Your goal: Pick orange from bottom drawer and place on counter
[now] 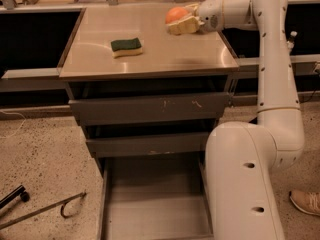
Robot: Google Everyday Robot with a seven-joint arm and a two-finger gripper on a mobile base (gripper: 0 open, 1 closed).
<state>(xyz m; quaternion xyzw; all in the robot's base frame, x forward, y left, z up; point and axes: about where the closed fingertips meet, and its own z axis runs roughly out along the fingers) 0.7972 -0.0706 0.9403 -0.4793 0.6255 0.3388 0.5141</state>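
Observation:
The orange is held in my gripper above the back right part of the beige counter. The cream fingers are shut around the fruit, which sits a little above the glossy top. The bottom drawer is pulled open below the two grey drawer fronts, and its flat floor shows nothing in it. My white arm reaches up from the base at the right and bends left over the counter.
A green and yellow sponge lies on the counter's left middle. Two shut grey drawers sit above the open one. A metal rod with a hook lies on the speckled floor at left. A shoe is at right.

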